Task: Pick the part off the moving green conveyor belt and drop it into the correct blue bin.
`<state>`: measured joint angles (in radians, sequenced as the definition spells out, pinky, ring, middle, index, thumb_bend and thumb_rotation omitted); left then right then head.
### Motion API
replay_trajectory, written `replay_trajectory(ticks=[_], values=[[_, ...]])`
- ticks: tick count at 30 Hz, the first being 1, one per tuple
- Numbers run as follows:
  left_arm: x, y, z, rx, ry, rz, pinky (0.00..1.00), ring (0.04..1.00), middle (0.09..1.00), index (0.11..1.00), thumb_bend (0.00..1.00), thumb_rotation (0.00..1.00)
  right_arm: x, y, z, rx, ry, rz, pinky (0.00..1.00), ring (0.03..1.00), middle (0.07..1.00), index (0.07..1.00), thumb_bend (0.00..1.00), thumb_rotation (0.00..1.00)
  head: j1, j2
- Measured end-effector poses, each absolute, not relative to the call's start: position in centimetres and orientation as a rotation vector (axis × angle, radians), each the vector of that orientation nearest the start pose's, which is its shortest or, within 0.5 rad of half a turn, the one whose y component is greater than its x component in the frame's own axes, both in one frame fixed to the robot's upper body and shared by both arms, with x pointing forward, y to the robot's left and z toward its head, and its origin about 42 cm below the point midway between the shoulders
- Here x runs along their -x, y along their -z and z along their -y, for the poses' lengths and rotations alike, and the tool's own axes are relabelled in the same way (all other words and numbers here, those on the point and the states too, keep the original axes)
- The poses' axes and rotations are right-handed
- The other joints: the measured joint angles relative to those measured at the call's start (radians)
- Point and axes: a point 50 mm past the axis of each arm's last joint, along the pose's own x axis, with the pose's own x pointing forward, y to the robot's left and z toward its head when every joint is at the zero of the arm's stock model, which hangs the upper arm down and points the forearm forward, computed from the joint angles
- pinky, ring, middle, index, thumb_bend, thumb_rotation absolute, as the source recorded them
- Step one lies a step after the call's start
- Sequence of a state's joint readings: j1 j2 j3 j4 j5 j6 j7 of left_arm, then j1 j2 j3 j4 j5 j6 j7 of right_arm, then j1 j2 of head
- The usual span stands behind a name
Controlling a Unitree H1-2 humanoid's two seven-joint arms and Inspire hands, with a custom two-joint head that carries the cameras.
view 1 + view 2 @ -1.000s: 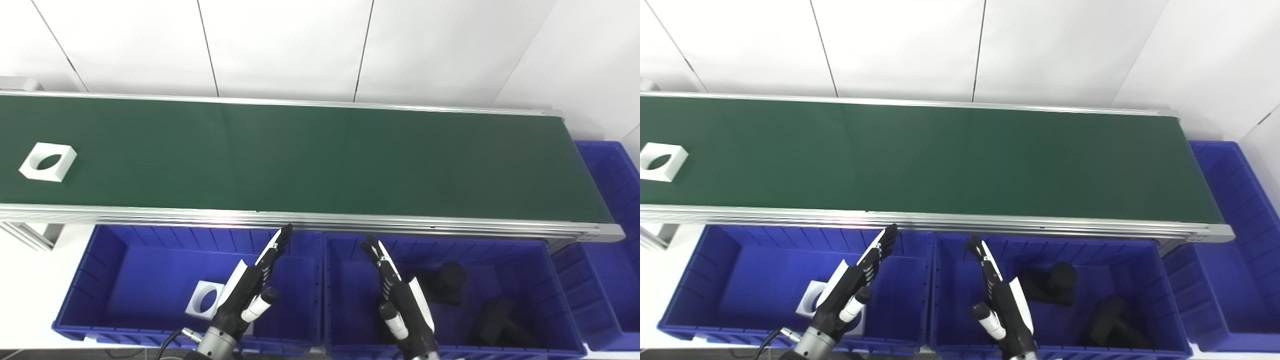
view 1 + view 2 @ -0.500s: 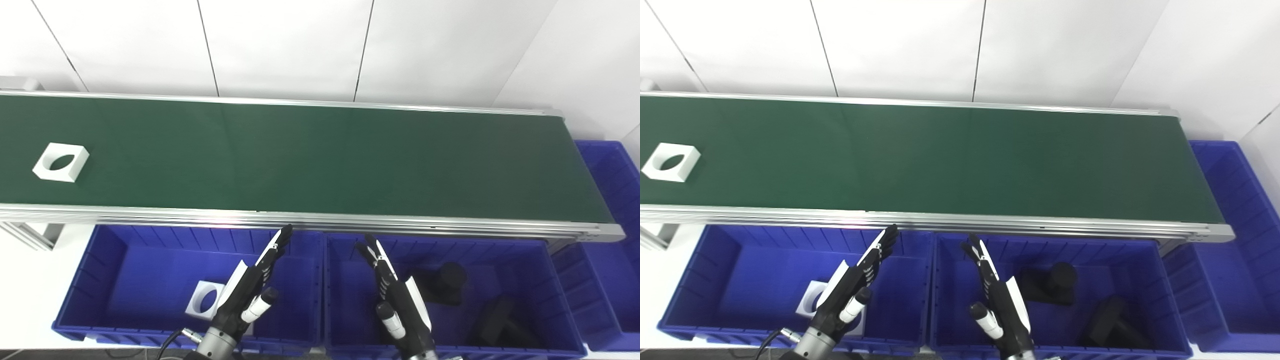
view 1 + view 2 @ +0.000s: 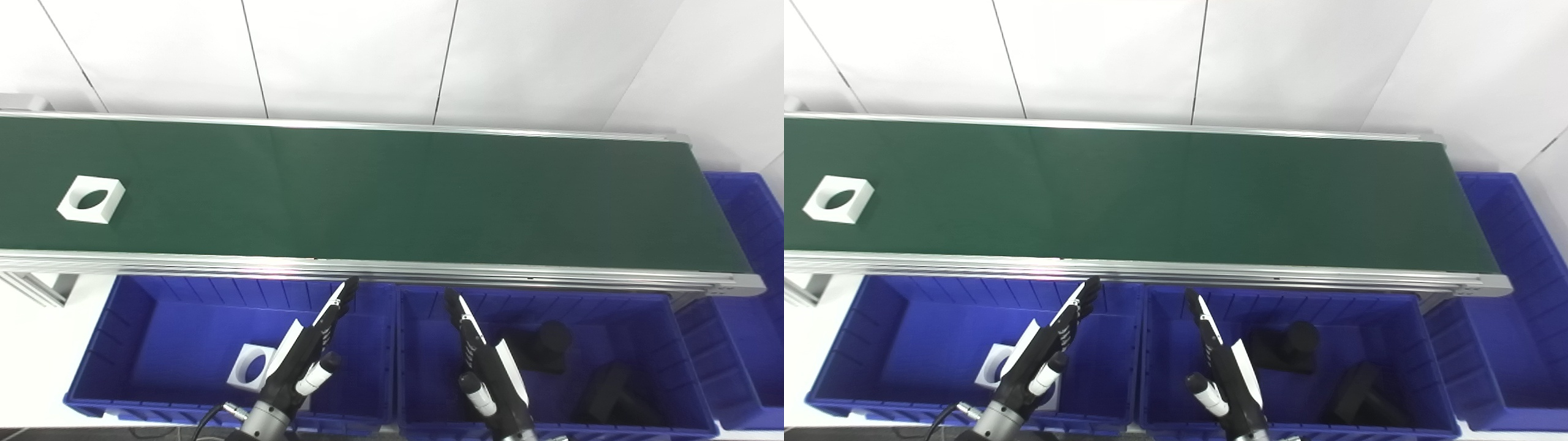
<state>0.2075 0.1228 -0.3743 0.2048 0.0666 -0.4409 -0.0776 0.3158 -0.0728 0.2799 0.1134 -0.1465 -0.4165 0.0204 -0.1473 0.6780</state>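
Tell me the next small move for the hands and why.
Probably raise the left hand toward the belt edge and wait. The white part lies far to the left on the green belt, out of reach. Both hands are open and empty, the right hand over the bin of black parts, the left over the bin with a matching white part.

Two head cameras set side by side look steeply down and forward over the work, from behind and above the hands, whose arms enter at the bottom edge. Each faces the white wall (image 3: 343,55) beyond the belt (image 3: 392,190), which crosses the frame left to right. Both stand far enough back to take in most of the belt's length and the bins (image 3: 968,343) below it. The left eye view sits a little further left, so shared things fall further right in it; nearly the whole scene is common to both.
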Motion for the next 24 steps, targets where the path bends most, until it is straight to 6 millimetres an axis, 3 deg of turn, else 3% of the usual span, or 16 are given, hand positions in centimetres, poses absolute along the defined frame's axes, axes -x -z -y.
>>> replay_trajectory(ticks=[24], values=[[-17.68,-1.39,-16.04,-0.107,0.446,0.011,1.00,1.000,1.000,0.988,0.84,1.00,-15.14,-1.93,17.00,0.134,-0.295,-0.012,0.99,0.990,0.996,1.000,0.93,1.00,-0.002,-0.003]])
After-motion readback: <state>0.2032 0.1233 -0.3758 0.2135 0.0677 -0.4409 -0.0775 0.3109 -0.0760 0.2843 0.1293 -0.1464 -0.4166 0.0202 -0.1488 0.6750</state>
